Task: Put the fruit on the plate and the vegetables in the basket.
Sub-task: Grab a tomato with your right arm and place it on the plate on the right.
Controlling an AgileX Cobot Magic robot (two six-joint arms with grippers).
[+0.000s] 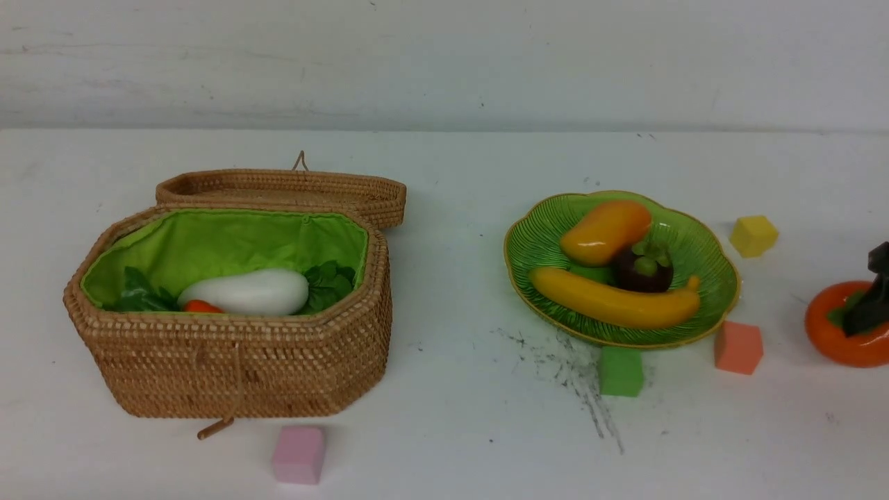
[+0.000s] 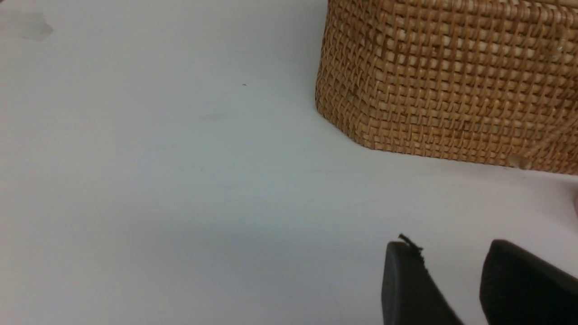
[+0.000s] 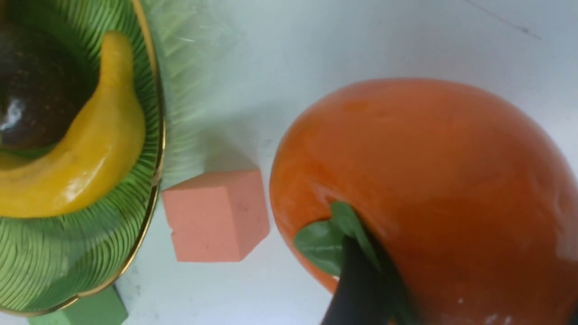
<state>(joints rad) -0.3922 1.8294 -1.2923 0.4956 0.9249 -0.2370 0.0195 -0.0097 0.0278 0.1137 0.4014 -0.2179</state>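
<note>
The orange persimmon [image 1: 833,337] sits at the table's far right, tilted, its green calyx facing the plate. My right gripper [image 3: 460,293] is shut on it; one dark finger [image 1: 874,305] presses on the calyx and the other is almost out of frame. The green plate [image 1: 542,236] holds the mango [image 1: 605,231], the mangosteen [image 1: 642,267] and the banana [image 1: 615,300]. The open wicker basket [image 1: 229,368] holds the white radish [image 1: 250,292] and the carrot [image 1: 201,306]. My left gripper [image 2: 449,253] hangs open and empty over bare table near the basket wall [image 2: 442,90].
Foam cubes lie around the plate: a yellow cube [image 1: 753,235] behind it, a salmon cube [image 1: 738,346] between plate and persimmon, and a green cube [image 1: 620,371] at its front rim. A pink cube [image 1: 298,454] lies before the basket. The basket lid [image 1: 285,187] is folded back.
</note>
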